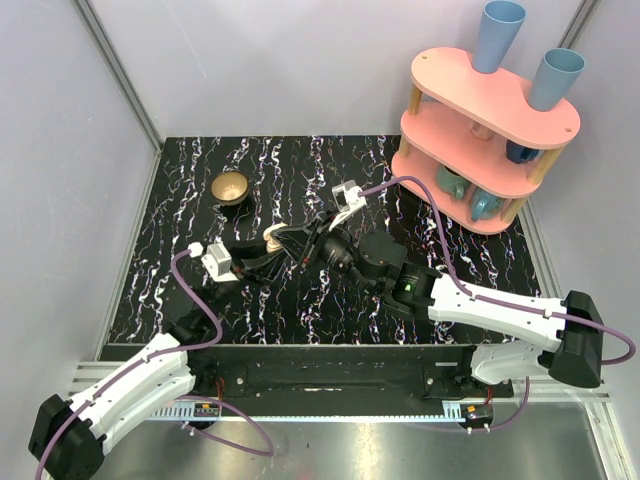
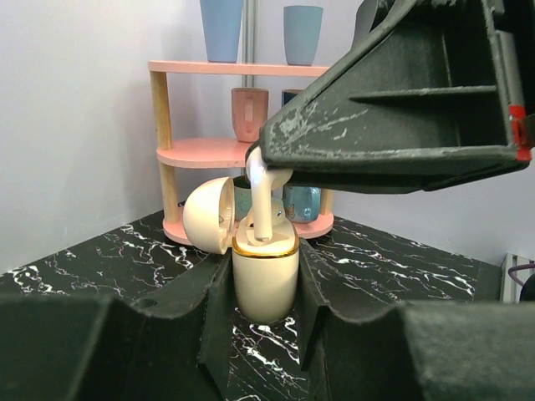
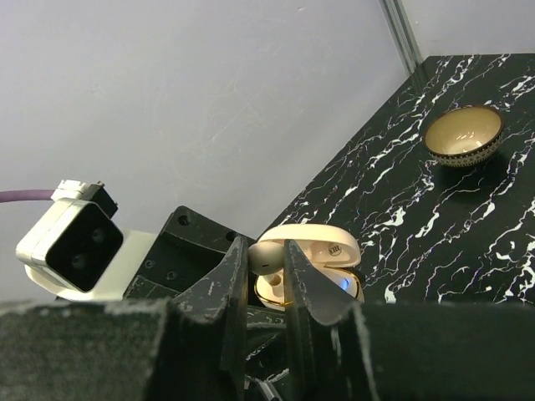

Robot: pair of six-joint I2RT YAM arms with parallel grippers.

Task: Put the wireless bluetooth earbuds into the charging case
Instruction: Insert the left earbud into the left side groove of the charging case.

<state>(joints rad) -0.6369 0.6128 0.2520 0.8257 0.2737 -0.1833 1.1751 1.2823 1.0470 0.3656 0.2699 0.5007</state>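
My left gripper is shut on the cream charging case, held upright with its gold rim up and its lid swung open to the left. My right gripper is shut on a cream earbud directly above the case. In the left wrist view the earbud's stem points down into the case's opening. In the top view both grippers meet at the case, left and right. Another earbud already sits in the case.
A small gold bowl stands at the back left of the black marbled table. A pink three-tier shelf with blue cups and mugs stands at the back right.
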